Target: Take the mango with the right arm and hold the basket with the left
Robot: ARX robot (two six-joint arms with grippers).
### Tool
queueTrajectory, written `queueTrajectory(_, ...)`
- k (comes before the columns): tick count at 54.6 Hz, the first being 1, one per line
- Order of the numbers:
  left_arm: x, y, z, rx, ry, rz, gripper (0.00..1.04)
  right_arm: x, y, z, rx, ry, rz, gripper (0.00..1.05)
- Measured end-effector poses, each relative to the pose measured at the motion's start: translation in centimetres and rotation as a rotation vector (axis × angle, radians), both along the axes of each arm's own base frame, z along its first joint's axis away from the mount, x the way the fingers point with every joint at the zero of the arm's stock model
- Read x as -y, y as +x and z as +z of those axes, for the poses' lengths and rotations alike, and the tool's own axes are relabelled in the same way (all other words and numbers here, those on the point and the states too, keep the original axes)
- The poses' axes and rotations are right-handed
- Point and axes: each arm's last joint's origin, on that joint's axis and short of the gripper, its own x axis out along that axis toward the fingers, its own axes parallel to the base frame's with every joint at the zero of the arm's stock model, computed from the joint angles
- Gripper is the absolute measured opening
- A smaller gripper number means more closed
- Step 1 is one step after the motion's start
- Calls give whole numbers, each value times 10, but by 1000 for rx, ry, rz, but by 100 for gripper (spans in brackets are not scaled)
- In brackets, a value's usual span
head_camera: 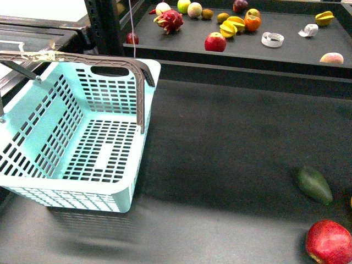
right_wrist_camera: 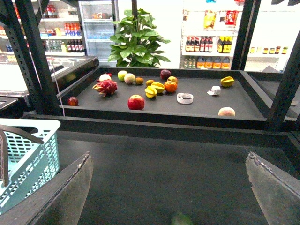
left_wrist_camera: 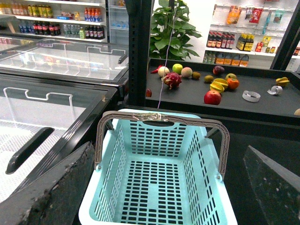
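Note:
The pale turquoise basket point(head_camera: 144, 144) stands empty at the left of the dark table, with its grey-brown handle raised. In the left wrist view the basket point(left_wrist_camera: 199, 174) lies ahead of and lower than my open left gripper point(left_wrist_camera: 159, 199); its fingers point(left_wrist_camera: 49, 187) stand wide apart and touch nothing. My right gripper point(right_wrist_camera: 171, 194) is open above bare dark table, holding nothing. The mango does not show clearly: only a thin yellow sliver point(head_camera: 350, 202) sits at the right edge of the front view. Neither arm appears in the front view.
A dark green oval fruit point(head_camera: 314, 185) and a red fruit point(head_camera: 329, 242) lie at the table's front right. A raised back shelf point(head_camera: 286, 55) carries several fruits, among them a red apple point(head_camera: 215, 42) and a dragon fruit point(head_camera: 169, 21). A glass-topped freezer point(left_wrist_camera: 51, 108) stands left of the basket.

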Motion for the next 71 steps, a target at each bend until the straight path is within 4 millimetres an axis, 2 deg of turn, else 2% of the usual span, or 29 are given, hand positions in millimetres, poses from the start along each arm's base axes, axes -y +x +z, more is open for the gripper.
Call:
queueTrajectory(27, 0, 0, 0, -1, -3, 7, 97, 0, 0, 0, 0, 0, 0, 97)
queueTrajectory(33, 4, 10, -12, -158, -140, 384, 97, 0, 0, 0, 0, 0, -1, 97)
queueTrajectory(38, 5, 24, -20, -203, -263, 519, 97, 0, 0, 0, 0, 0, 2, 97)
queueTrajectory(42, 7, 40, -17, -198, -342, 503, 97, 0, 0, 0, 0, 0, 4, 97)
queueTrajectory(46, 10, 71, -11, -188, -481, 434, 97, 0, 0, 0, 0, 0, 3, 97)
queueTrajectory(48, 11, 93, -10, -193, -543, 414, 97, 0, 0, 0, 0, 0, 2, 97)
queueTrajectory(50, 12, 115, -12, -210, -600, 400, 97, 0, 0, 0, 0, 0, 1, 97)
queueTrajectory(55, 17, 155, -21, -268, -687, 382, 97, 0, 0, 0, 0, 0, 2, 97)
queueTrajectory(71, 42, 255, -43, -348, -874, 304, 97, 0, 0, 0, 0, 0, 2, 97)
